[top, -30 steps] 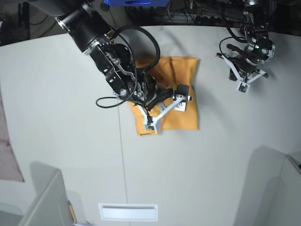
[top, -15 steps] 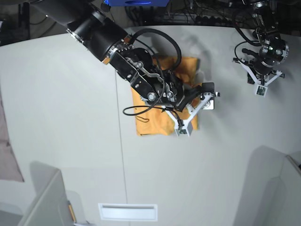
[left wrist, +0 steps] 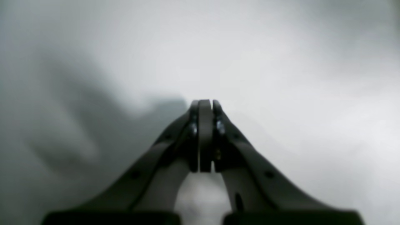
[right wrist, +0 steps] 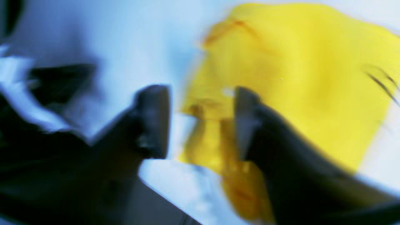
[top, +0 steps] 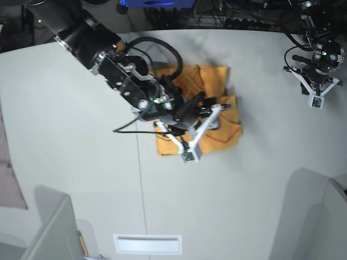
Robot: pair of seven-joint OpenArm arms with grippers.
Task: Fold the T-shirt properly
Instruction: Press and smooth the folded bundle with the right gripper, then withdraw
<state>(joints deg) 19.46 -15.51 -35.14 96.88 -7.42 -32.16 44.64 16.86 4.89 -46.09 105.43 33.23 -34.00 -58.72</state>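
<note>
Moved since a moment ago: right arm's gripper has pulled back from the shirt's far edge toward its near side, and a fold of the shirt has spread out toward the left arm's side; left gripper has drifted further off.
T-shirt: plain orange-yellow short-sleeved cotton T-shirt lies folded in a rough square on the pale grey worktop, partly under the right arm.
Markings: thin black curved lines show near one edge in the right wrist view.
Right fingers: spread apart over the shirt, one finger above bare worktop, the other above cloth; whether they touch it is too blurred to tell.
Left fingers: pressed together, holding nothing, above bare worktop, well apart from the shirt.
Edge: pale pinkish-grey cloth at the worktop's side.
</note>
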